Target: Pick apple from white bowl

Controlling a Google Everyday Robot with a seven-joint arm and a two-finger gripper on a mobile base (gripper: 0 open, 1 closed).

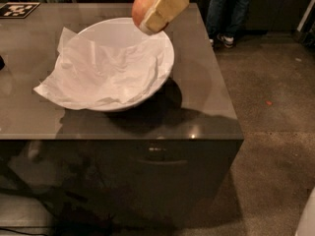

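The cream fingers [165, 9] are clamped on the apple [142, 5], and the gripper [148, 14] hangs at the top edge of view, above the white bowl's [167, 58] far rim, with open tabletop [206, 97] to its right and an unreadable black-and-white marker [17, 9] far left.

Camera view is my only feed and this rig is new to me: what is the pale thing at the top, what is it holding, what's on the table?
One camera looks down on a dark table. The pale thing at the top is the robot arm's gripper, its jaws shut on the apple, in the air above the far rim of the white bowl. The bowl stands on the table, lined with crumpled tissue paper. A black-and-white marker lies at the far left corner. Someone's legs show beyond the table.
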